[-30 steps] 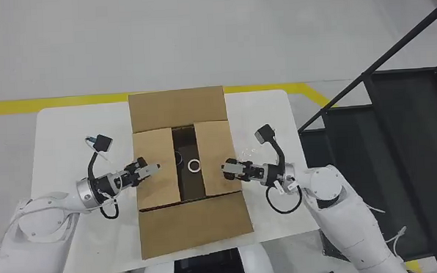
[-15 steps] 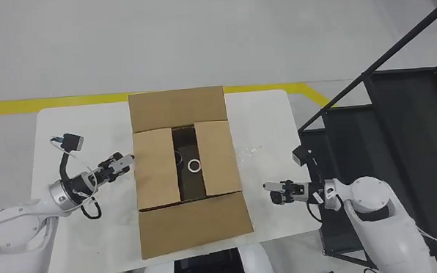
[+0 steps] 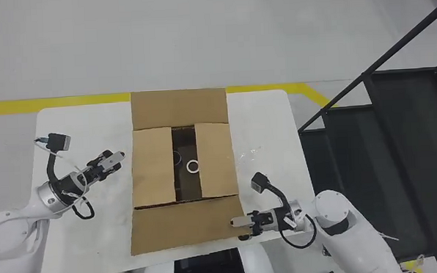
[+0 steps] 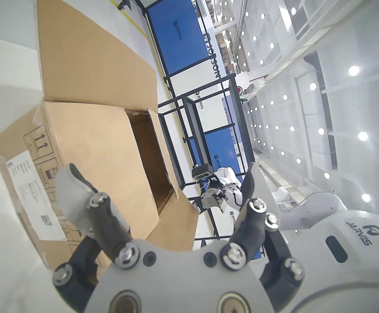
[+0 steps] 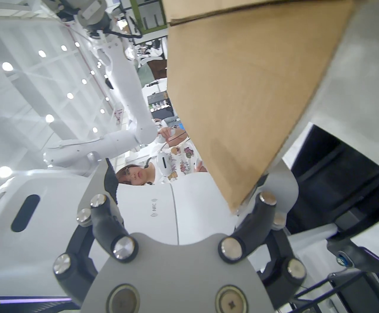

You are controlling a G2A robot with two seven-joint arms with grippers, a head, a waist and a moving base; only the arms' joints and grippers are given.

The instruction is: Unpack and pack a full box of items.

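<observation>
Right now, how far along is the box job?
Done: the cardboard box has its far flap and near flap folded out. In hand: the right jaws, open, sit at the near flap's corner; the left jaws stand open beside the box. Left: the side flaps half cover the opening, and a white ring is inside.

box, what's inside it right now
Through the gap in the box, a white ring shows in the dark interior. The two side flaps cover the rest.

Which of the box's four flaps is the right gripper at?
The near flap, folded outward toward the robot. The open right gripper is at its right corner, and no other flap is close to it.
</observation>
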